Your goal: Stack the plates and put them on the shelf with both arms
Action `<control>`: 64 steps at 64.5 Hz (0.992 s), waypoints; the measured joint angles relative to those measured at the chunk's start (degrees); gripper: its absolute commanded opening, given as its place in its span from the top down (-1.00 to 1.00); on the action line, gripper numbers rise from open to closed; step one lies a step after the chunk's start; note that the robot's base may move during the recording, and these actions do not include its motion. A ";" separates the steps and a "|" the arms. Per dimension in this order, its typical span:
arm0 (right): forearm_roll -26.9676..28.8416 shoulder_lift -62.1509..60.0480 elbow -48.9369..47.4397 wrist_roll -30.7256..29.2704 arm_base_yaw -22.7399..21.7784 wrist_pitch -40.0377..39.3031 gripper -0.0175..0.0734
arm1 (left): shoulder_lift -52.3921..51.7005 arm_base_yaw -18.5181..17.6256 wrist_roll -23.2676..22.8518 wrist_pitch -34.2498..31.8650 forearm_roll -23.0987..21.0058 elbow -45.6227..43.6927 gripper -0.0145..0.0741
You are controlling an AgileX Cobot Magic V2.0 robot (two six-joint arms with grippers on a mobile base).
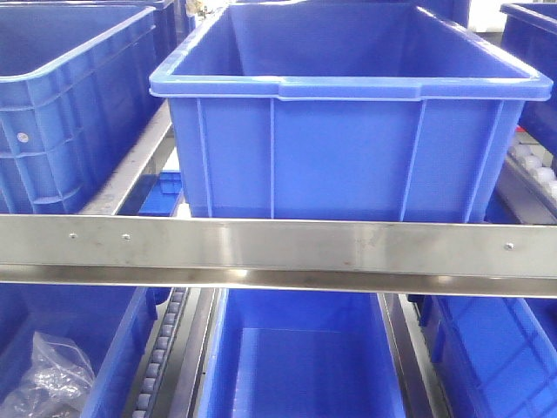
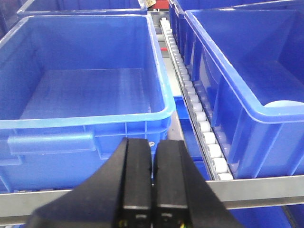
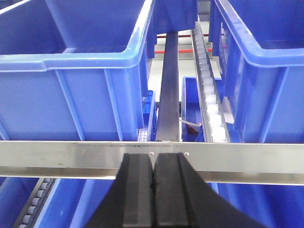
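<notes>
From the front view, the shelf (image 1: 278, 252) fills the frame: a steel front rail runs straight across, with a large blue crate (image 1: 348, 122) sitting on the tier above it and more crates below, one holding a clear plastic bag (image 1: 48, 379). No plates appear here or in either wrist view, so where they lie cannot be told. Judging from the task alone, such plates would likely be stiff, glossy and slippery, breakable if knocked against steel, and best pinched at the raised rim from opposite sides. In the left wrist view, the left gripper (image 2: 152, 190) is clenched with its fingers pressed together, gripping nothing, facing an empty crate and a roller track (image 2: 197, 114). In the right wrist view, the right gripper (image 3: 153, 194) is likewise closed and empty-handed, just before the rail.
</notes>
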 measured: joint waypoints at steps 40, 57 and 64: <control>0.00 0.00 0.00 0.00 0.00 0.03 0.49 | -2.35 2.29 0.00 -0.55 0.00 3.48 0.49; 0.00 0.00 0.00 0.00 0.00 0.03 0.49 | -17.33 7.43 0.33 -4.01 2.20 16.63 0.49; 0.00 0.00 0.00 0.00 0.00 0.03 0.49 | -22.50 7.41 0.33 -4.06 2.20 20.34 0.49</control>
